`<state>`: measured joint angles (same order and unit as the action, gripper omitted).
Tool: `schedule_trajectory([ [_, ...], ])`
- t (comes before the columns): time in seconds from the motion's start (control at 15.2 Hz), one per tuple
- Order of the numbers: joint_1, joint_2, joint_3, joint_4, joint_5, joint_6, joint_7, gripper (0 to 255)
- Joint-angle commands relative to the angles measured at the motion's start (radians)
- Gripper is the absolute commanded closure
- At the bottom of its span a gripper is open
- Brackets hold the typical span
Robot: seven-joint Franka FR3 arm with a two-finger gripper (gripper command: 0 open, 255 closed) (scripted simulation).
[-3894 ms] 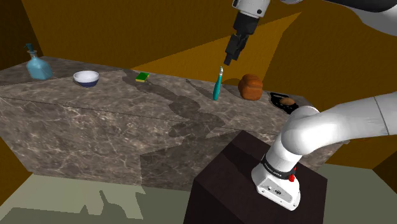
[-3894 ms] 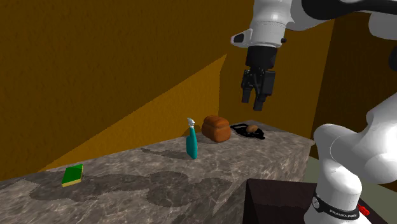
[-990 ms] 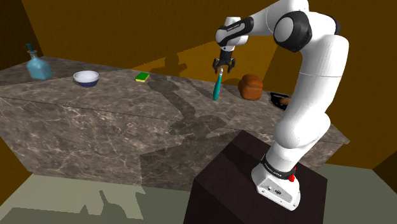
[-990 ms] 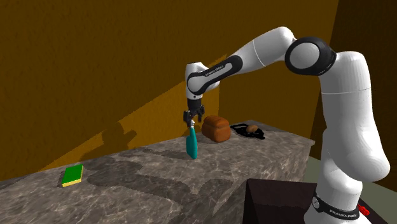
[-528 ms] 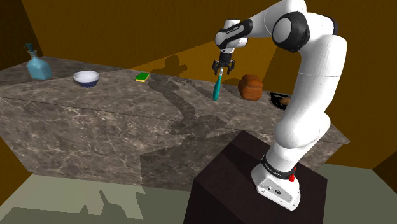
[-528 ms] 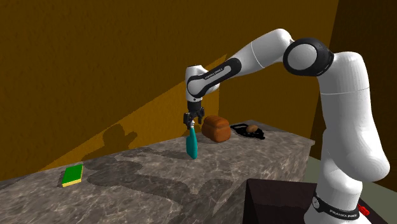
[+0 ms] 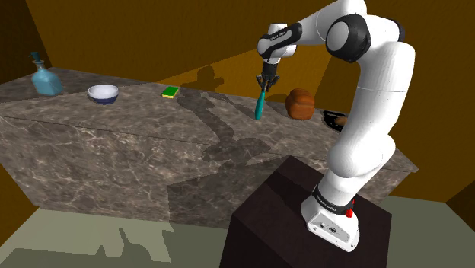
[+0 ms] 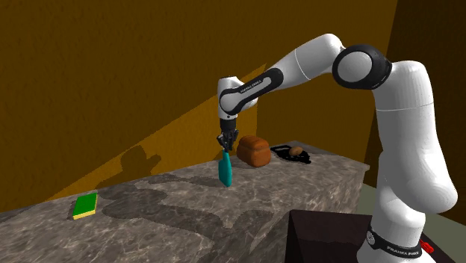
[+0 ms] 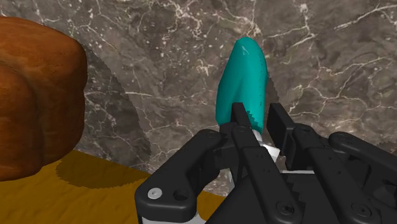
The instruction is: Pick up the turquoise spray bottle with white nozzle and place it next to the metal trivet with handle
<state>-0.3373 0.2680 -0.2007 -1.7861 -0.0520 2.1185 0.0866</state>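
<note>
On marbled stone surface [image 7: 114,126], toward shoulder view's right: turquoise spray bottle [image 7: 259,107] upright, base on surface. Jaws still partly open around its white nozzle [image 9: 267,151] from above. Brown bread loaf [image 7: 300,103] just beside bottle. Black trivet [image 7: 335,118] beyond loaf, something brown on it. Green sponge [image 7: 170,92] and white bowl [image 7: 102,94] well apart, toward shoulder view's left.

Under my end effector [image 8: 225,143], the spray bottle [image 8: 225,172] stands on the table [image 8: 299,183], loaf [image 8: 254,151] beside it, trivet [image 8: 281,152] beyond.
</note>
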Motion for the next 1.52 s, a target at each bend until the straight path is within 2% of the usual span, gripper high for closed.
schedule_trajectory([
  [0.0, 0.0, 0.0, 0.0, 0.0, 0.0, 0.0, 0.0, 255],
  [0.2, 0.0, 0.0, 0.0, 0.0, 0.0, 0.0, 0.0, 255],
  [1.39, 0.002, -0.048, -0.002, 0.176, -0.004, -0.222, -0.013, 255],
  [1.45, -0.01, -0.061, -0.01, 0.157, -0.004, -0.215, -0.032, 255],
])
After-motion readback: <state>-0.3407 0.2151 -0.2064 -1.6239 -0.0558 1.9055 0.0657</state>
